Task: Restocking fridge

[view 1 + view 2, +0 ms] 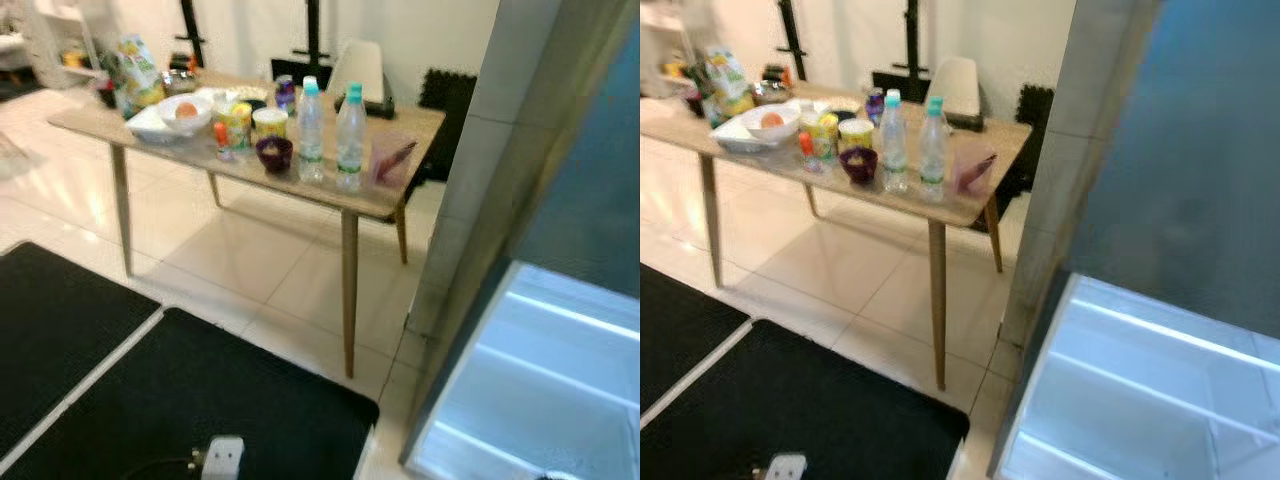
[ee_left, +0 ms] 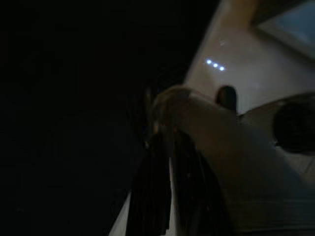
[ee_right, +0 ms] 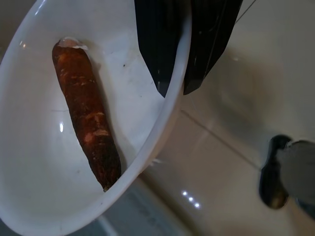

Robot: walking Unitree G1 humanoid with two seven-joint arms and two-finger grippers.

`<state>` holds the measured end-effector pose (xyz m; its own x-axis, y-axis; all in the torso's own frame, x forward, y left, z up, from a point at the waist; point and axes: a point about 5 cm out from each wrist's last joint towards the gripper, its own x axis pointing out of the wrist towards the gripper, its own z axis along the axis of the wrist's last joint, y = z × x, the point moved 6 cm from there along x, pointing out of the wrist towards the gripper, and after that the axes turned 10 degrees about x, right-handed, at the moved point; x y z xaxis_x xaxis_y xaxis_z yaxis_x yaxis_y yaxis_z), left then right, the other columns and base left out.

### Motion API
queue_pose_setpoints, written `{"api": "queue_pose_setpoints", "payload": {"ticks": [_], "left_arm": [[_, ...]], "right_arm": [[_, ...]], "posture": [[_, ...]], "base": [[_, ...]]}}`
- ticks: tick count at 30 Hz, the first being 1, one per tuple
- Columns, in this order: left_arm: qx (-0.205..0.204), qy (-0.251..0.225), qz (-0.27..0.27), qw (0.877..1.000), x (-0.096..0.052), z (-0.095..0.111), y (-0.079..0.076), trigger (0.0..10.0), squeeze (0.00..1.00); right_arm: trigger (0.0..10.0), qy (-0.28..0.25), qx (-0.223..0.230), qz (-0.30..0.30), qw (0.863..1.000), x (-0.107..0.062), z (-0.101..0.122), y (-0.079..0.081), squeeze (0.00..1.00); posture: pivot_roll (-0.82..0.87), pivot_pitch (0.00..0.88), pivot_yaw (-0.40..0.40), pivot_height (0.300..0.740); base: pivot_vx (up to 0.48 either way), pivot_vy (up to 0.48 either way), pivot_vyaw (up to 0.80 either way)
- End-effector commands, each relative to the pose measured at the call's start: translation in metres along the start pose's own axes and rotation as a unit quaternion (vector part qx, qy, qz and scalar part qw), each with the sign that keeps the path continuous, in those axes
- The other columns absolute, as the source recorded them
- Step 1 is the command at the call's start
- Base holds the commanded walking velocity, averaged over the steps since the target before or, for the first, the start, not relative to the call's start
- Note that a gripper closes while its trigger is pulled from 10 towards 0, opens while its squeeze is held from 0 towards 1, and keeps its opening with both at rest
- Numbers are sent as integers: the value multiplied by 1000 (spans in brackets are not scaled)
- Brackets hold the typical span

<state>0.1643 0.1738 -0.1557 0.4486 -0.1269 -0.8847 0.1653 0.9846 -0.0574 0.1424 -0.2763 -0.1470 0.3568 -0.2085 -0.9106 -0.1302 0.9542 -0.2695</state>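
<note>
In the right wrist view my right gripper [image 3: 177, 91] is shut on the rim of a white bowl [image 3: 39, 162]. A long brown root vegetable [image 3: 86, 113] lies inside the bowl. The bowl hangs over pale floor tiles. The open fridge [image 1: 545, 380] stands at the right of the head views, its lit white shelves [image 1: 1140, 385] showing low down. A wooden table [image 1: 300, 187] ahead carries two water bottles [image 1: 311, 130] with teal caps, a small purple bowl [image 1: 274, 152], a white bowl with an orange fruit [image 1: 185, 112] and a pink clear container [image 1: 390, 160]. My left gripper [image 2: 170, 196] hangs shut in the dark.
Black mats [image 1: 200, 400] cover the floor in front of me, with a small white part of my left arm above the near one. A grey fridge wall [image 1: 500, 170] rises between the table and the shelves. Pale tiles [image 1: 250, 260] lie under the table. Jars and a snack bag [image 1: 135, 75] crowd the table's far end.
</note>
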Motion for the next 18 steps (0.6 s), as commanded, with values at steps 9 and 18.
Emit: {"api": "queue_pose_setpoints", "payload": {"ticks": [9,18], "left_arm": [[4,3,3,1000,0,0,2,10000,0],[1,0,9,1000,-1,0,7,10000,0]], "right_arm": [[10000,3,11,-11,1000,0,-3,-4,0],[10000,3,8,-8,1000,0,-2,-4,0]], "posture": [[-57,0,-36,740],[-58,0,-37,740]], "base": [[0,-195,0],[0,0,-444]]}}
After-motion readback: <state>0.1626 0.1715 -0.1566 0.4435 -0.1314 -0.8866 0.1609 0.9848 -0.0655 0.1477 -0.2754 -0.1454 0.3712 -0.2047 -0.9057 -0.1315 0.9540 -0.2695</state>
